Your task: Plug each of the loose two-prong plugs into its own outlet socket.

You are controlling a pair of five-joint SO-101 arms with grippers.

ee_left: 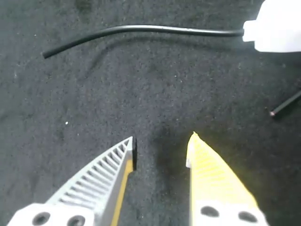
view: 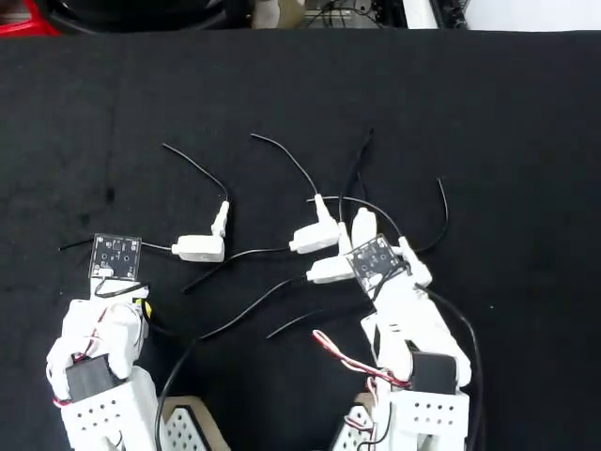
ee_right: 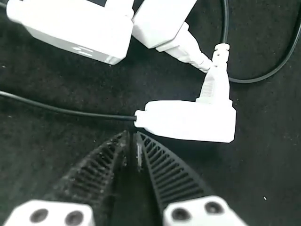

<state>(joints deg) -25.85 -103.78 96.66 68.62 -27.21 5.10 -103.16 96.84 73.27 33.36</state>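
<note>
Several white two-prong plugs with black cables sit in white outlet sockets on the black cloth. My left gripper [ee_left: 162, 141] hangs open over bare cloth, one finger grey and one yellow. A white outlet socket lies ahead of it and off to one side; it is the left socket [view: 199, 247] in the high view. My right gripper [ee_right: 133, 136] has black fingers and is shut with nothing between them. Its tips rest just short of the cable end of a white outlet socket, seen from above as the socket [view: 329, 271] beside the right arm [view: 413, 338]. More plugs [ee_right: 70, 23] lie beyond it.
A small dark square board [view: 115, 256] sits on the front of the left arm, and another board [view: 374, 260] on the right arm. Loose black cables [view: 235, 315] cross the cloth between the arms. The table's far strip is open cloth [view: 300, 85].
</note>
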